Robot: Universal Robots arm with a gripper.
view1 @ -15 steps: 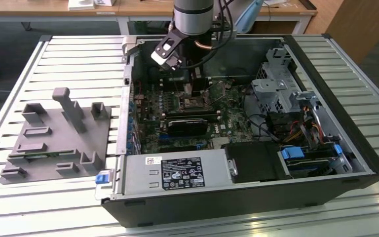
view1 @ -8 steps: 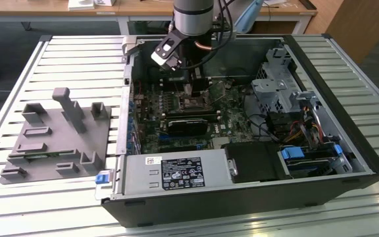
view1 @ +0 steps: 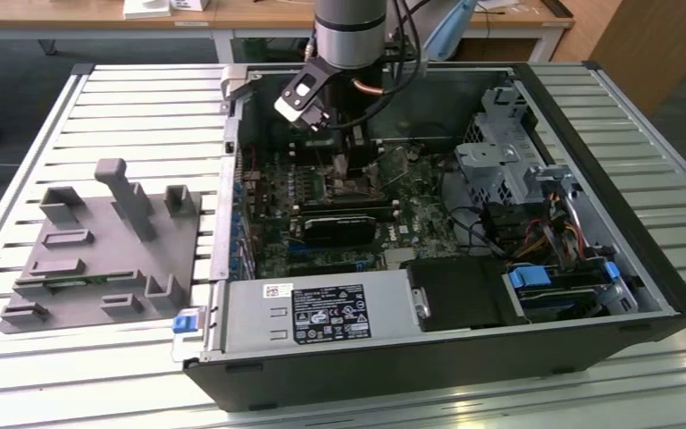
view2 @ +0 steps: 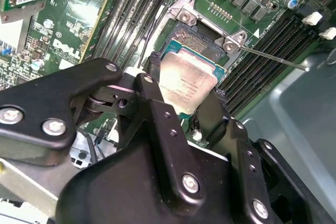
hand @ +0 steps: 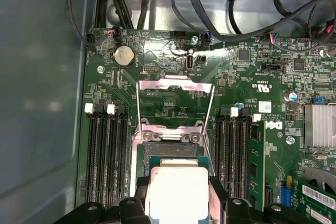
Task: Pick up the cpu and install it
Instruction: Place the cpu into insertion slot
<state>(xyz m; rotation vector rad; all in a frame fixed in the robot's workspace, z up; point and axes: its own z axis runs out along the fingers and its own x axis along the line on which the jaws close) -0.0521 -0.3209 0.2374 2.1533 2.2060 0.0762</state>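
Gripper [view2: 184,88] pinches the cpu [view2: 189,77] by two opposite edges, right over the open socket [view2: 195,38], far end of the computer case [view1: 629,214].

silvery cpu [view2: 186,83], green motherboard [hand: 252,72], black tool [view2: 184,96]

one cpu [view2: 186,80], one pincer [view2: 181,100], one computer case [view1: 439,371], one grey post fixture [view1: 93,259]

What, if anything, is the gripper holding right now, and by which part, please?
The gripper holds the cpu, its fingers pressed on two opposite side edges, above the open socket.
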